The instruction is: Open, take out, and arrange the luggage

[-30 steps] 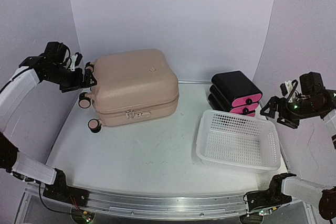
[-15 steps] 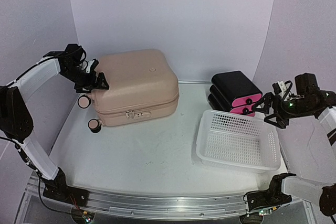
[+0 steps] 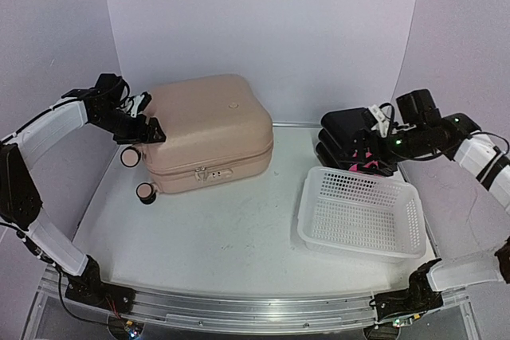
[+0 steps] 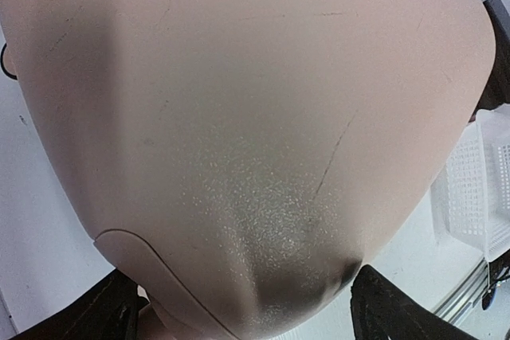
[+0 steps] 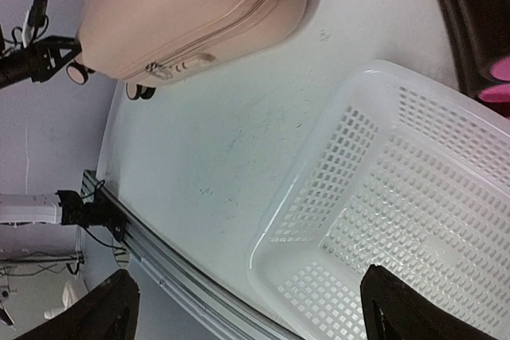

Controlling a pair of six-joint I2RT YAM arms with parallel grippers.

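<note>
**Clerk:** Start with the largest item.

**Inspector:** White bench [image 3: 223, 236], carrying everything. On its far left part lies the luggage [image 3: 209, 129], a pale pink hard shell on its side, closed, with the zip seam running round the near face. Two of its wheels [image 3: 130, 157] point left, off the shell's left end.

**Clerk:** Next?

**Inspector:** White perforated basket [image 3: 305, 214] on the right near part of the bench, well apart from the luggage. Just behind it stands a black-and-pink drawer box [image 3: 347, 127], against the back wall.

**Clerk:** The tools?

**Inspector:** Left tool [image 3: 149, 130] is at the luggage's far left corner, above the wheels. In the left wrist view its fingers [image 4: 111, 316] stand wide apart with the rounded corner of the shell [image 4: 239, 117] between them. Whether they touch the shell, I cannot tell. Right tool [image 3: 365, 151] hangs in front of the drawer box, above the basket's far edge. The right wrist view shows its fingers [image 5: 111, 308] spread wide, nothing between them, with the basket [image 5: 307, 173] below.
</note>
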